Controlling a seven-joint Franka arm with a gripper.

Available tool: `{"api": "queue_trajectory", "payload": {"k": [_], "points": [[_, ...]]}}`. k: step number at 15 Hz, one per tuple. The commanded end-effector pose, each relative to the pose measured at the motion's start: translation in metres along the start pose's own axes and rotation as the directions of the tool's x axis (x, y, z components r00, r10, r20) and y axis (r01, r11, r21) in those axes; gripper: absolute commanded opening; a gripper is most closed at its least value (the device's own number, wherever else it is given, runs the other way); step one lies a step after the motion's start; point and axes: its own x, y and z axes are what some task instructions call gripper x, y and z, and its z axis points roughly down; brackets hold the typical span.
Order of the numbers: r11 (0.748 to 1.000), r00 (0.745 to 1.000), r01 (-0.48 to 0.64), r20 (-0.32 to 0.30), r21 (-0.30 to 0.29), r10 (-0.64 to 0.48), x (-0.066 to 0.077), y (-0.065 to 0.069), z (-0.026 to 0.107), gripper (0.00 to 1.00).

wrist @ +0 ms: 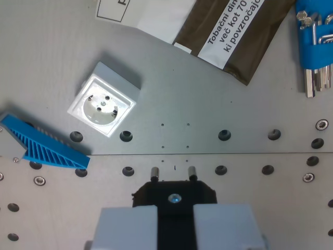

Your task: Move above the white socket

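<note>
1. Wrist view: the gripper [173,174], at bottom centre, is clamped on a black two-pin plug [174,194]. The white socket [104,106] lies up toward the wrist view's left on the metal plate [208,104].
2. Risk: drifting low could snag the blue ribbed part [44,146] nearby.

A white label [232,27] on the dark brown packet [244,39] at the top carries slanted black print, cut off by the frame edge — "Tobačni di…", "več kot 70", "ki povzročajo". The white paper [143,13] beside it shows only a boxed letter fragment — unreadable.
</note>
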Motion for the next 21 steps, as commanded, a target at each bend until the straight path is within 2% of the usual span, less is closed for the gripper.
{"api": "queue_trajectory", "payload": {"k": [1, 11, 17, 21], "points": [[1.000, 1.000, 0.000, 0.000, 0.000, 0.000, 0.000, 0.000, 0.000, 0.00], [0.999, 0.999, 0.049, -0.006, 0.000, -0.049, -0.001, -0.001, 0.004, 0.00], [0.993, 0.992, 0.122, -0.034, 0.000, -0.122, -0.004, -0.005, 0.014, 0.00], [0.982, 0.980, 0.189, -0.059, -0.003, -0.189, -0.007, -0.009, 0.026, 0.00]]}}
